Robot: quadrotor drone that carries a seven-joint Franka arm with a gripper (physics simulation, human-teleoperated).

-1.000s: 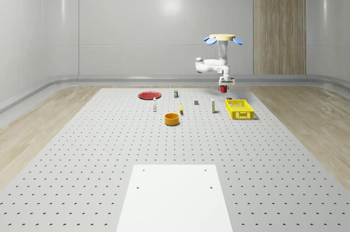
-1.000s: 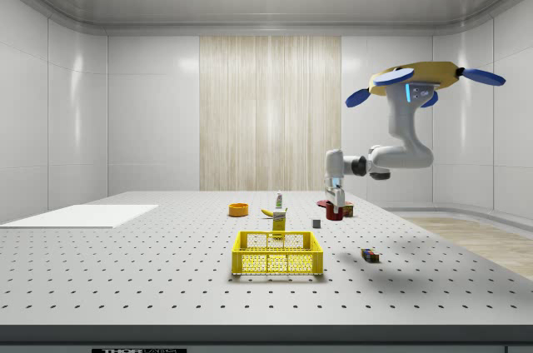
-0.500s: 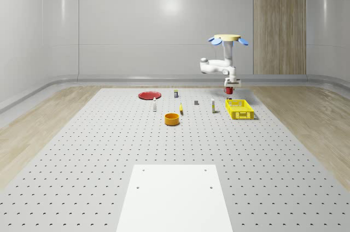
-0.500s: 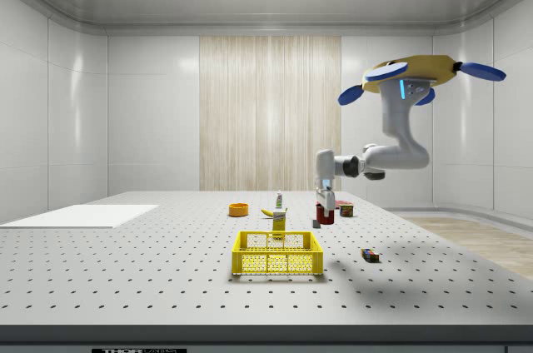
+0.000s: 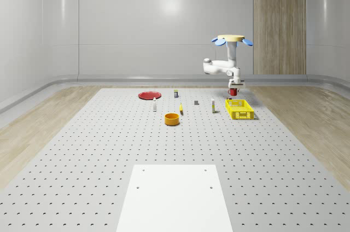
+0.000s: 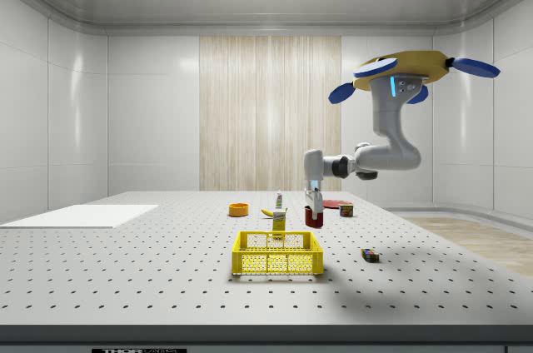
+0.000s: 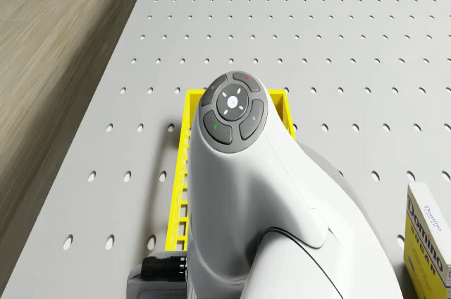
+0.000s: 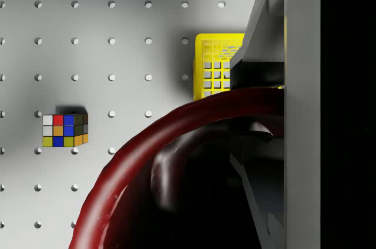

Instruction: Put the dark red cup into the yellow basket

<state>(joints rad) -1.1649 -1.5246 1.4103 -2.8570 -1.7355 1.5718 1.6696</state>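
My gripper [image 5: 234, 86] [image 6: 311, 206] is shut on the dark red cup [image 5: 234, 92] [image 6: 312, 218], which hangs in the air above the table. The cup's rim [image 8: 176, 143] looms close in the wrist view, beside a dark finger [image 8: 261, 67]. The yellow basket [image 5: 239, 109] [image 6: 276, 254] [image 8: 212, 71] stands on the table; the cup hangs over its far end, well above its rim. The drone [image 5: 232, 39] [image 6: 406, 68] hovers high beyond that end, arm bent down. In the drone view the arm covers most of the basket [image 7: 179, 172].
A colour cube [image 8: 64, 130] [image 6: 370, 256] lies on the table near the basket. A sugar box [image 7: 428, 232], an orange bowl [image 5: 172, 119], a red plate [image 5: 148, 95] and small bottles [image 5: 213, 105] stand toward the whole-scene view's left. A white sheet [image 5: 175, 196] lies at the front.
Drone and arm have shifted toward the whole-scene view's right, the side view's left, carrying the cup from beside the basket to over its far end. The cup stays held.
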